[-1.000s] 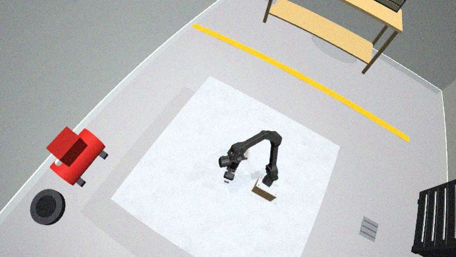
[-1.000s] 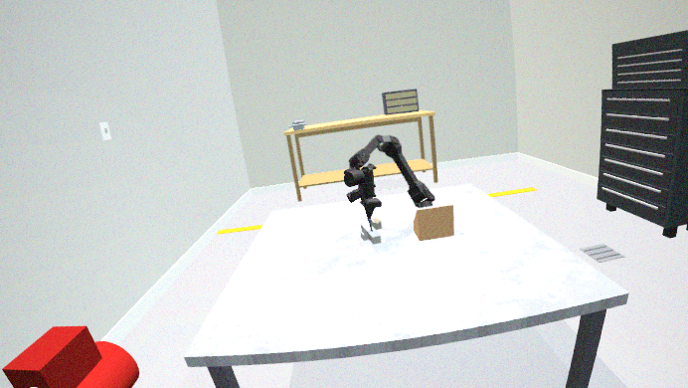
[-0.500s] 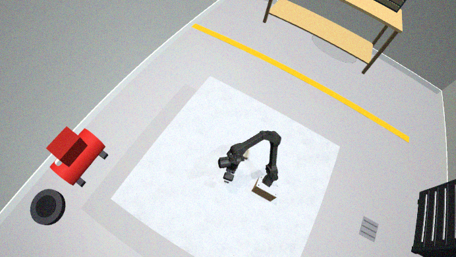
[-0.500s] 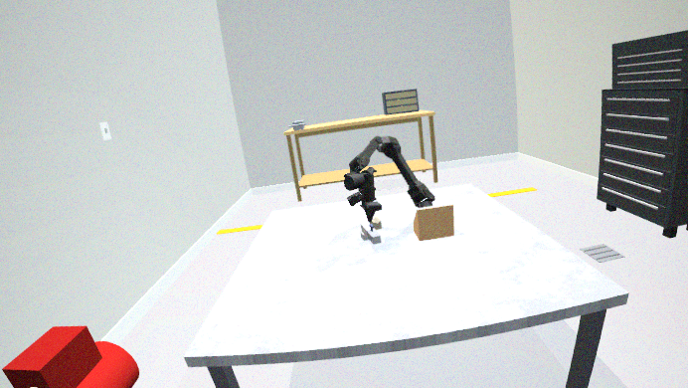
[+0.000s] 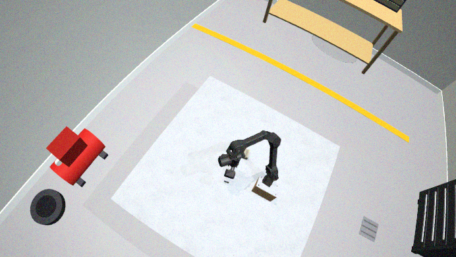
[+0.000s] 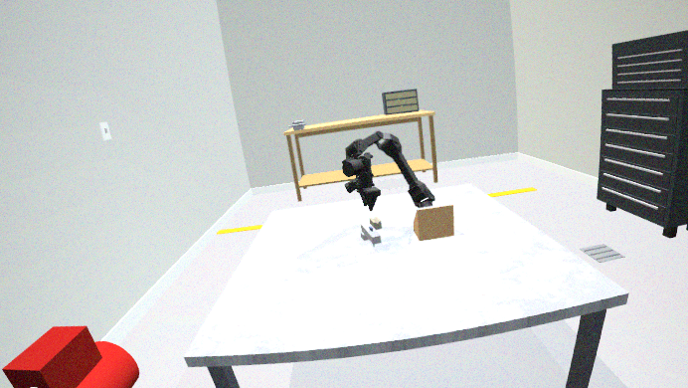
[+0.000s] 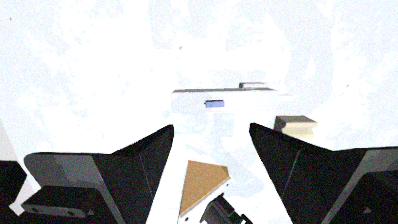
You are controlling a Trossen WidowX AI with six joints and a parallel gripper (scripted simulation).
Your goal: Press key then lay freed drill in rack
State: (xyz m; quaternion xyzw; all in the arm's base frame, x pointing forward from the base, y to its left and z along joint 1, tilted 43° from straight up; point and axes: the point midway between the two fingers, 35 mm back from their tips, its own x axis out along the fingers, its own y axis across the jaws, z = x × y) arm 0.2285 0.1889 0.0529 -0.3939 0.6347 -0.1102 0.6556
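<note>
A pale grey bar-shaped block (image 6: 373,236) (image 7: 255,100) stands on the white table (image 6: 398,298), with a small blue piece (image 6: 371,228) (image 7: 215,104), apparently the key, on its top. A beige notched block (image 5: 247,153) (image 6: 376,223) (image 7: 298,127), perhaps the rack, stands near its end. My gripper (image 6: 371,209) (image 7: 211,127) is open and empty, a little above the grey block, pointing down. In the wrist view the blue piece shows just beyond the gap between the fingertips. I cannot make out the drill for certain. The gripper's fingertips are hidden in the top view.
A brown wooden box (image 5: 263,193) (image 6: 435,223) (image 7: 200,184) stands at the arm's base, to the right of the grey block. The arm arches above the table. A workbench, a black drawer cabinet and a red compressor stand off the table.
</note>
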